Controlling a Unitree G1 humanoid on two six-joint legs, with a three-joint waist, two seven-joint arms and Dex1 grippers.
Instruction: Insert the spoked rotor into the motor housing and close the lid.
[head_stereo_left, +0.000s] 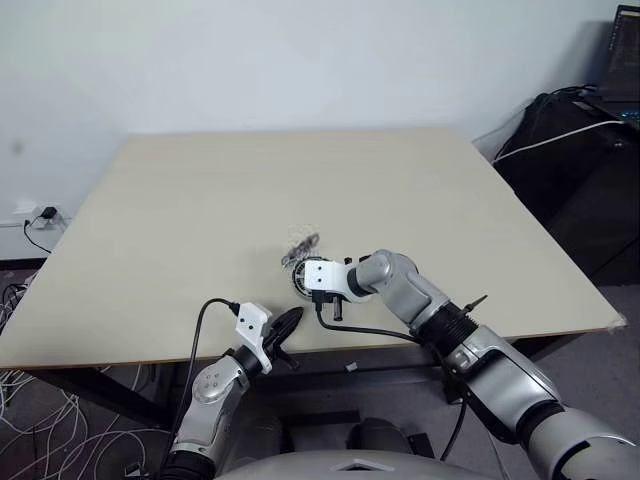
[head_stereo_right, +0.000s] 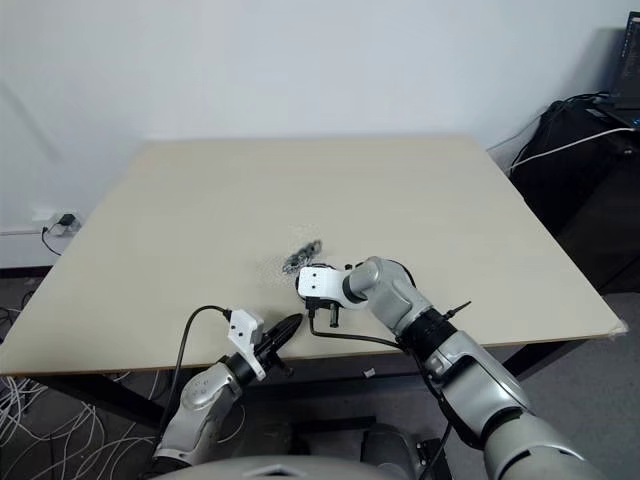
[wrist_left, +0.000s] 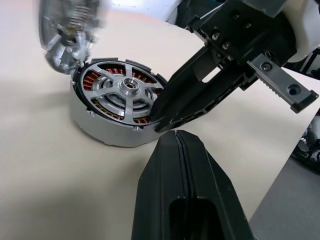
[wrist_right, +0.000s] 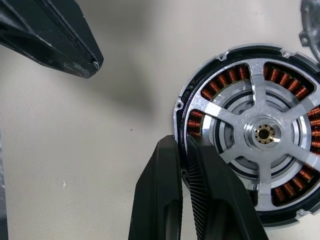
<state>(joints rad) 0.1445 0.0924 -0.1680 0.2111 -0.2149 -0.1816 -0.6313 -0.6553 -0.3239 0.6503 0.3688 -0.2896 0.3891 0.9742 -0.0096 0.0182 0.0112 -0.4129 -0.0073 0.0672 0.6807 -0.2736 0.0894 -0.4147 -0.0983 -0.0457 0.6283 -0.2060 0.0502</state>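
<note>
One of two steps looks finished: the spoked rotor (wrist_right: 260, 132), a flat wheel with a black outer rim and pale silver spokes around a brass-centred hub, sits inside the round motor housing (wrist_left: 100, 125), copper-brown windings showing between its spokes, near the front edge of the pale beige tabletop (head_stereo_left: 300, 180). The right hand (wrist_right: 184, 165) has its two black fingers clenched on the rotor's rim, one finger outside, one over the windings. The left hand (wrist_left: 182, 150) hovers just beside the assembly, fingers pressed together and grasping nothing. Closing remains: the silver-grey metal lid (wrist_left: 67, 30) rests at the far side of the housing, seemingly touching its edge, not yet on top. Before the lid can go on, the right hand probably has to clear the rim. Black bags and cables (head_stereo_left: 570, 150) sit well apart beside the tabletop.
</note>
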